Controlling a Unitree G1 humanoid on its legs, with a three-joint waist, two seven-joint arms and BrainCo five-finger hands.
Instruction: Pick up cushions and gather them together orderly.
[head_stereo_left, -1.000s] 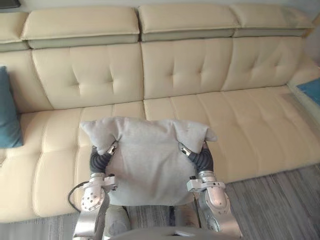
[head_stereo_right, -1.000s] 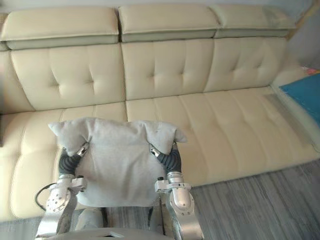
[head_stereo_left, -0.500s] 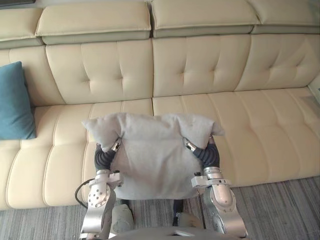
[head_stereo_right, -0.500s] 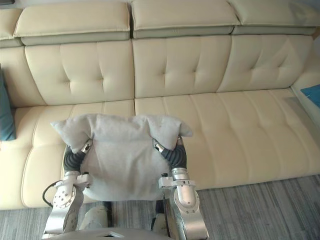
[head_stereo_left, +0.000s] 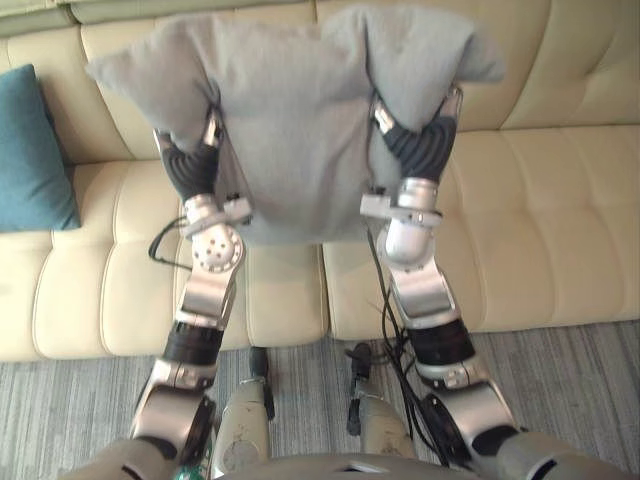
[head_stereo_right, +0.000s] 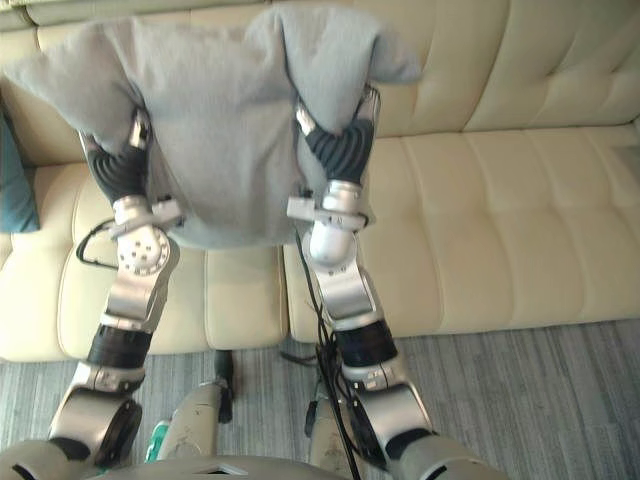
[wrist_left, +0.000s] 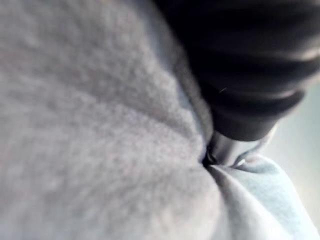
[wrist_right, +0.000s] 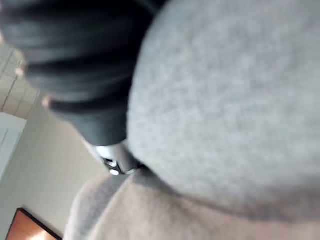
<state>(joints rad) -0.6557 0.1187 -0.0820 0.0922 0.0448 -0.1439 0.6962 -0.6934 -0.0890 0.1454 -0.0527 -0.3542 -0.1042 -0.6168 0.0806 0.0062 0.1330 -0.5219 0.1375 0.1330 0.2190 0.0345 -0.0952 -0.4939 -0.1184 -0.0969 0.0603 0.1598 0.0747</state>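
Grey cushion (head_stereo_left: 290, 120) is carried between the left hand (head_stereo_left: 192, 160) and the right hand (head_stereo_left: 420, 148), each sunk into the cloth at one side, and both clasp it. It hangs raised in front of the cream sofa (head_stereo_left: 540, 220), clear of the seat, while a teal cushion (head_stereo_left: 30, 160) leans on the backrest off to the robot's left. The pick-up looks done; carrying it over and setting it neatly beside the teal one seems left.

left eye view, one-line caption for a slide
Grey cushion held between left hand and right hand before a cream sofa, teal cushion at left
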